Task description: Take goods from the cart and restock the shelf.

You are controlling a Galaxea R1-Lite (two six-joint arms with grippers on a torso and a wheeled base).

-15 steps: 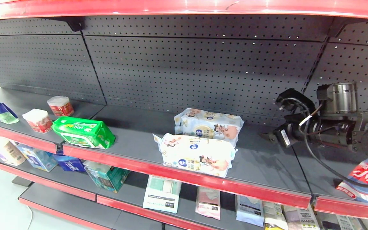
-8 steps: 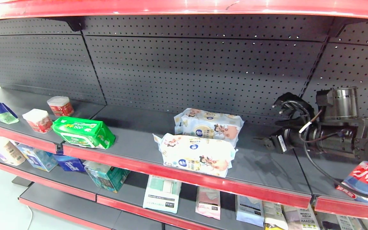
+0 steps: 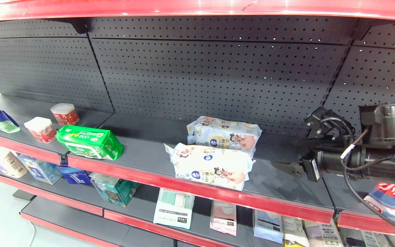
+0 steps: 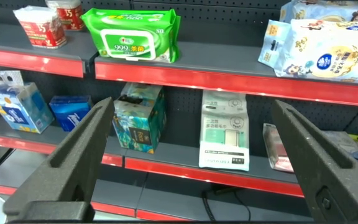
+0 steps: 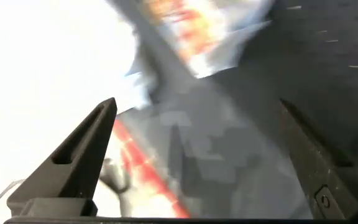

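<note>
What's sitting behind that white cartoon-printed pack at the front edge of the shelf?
A second pack with the same print lies right behind the front pack, toward the perforated back wall. Its near edge is covered, so whether they touch cannot be told.

green wipes pack point(image 3: 89, 141), red shelf edge point(image 3: 197, 187)

Red-blue pack point(image 3: 394, 200), partly off-frame

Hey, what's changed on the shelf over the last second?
The right gripper moved level over the shelf and its arm pulled back rightward; open, it took hold of nothing. The white wipes packs, green pack and red-and-blue pack stayed put.
</note>
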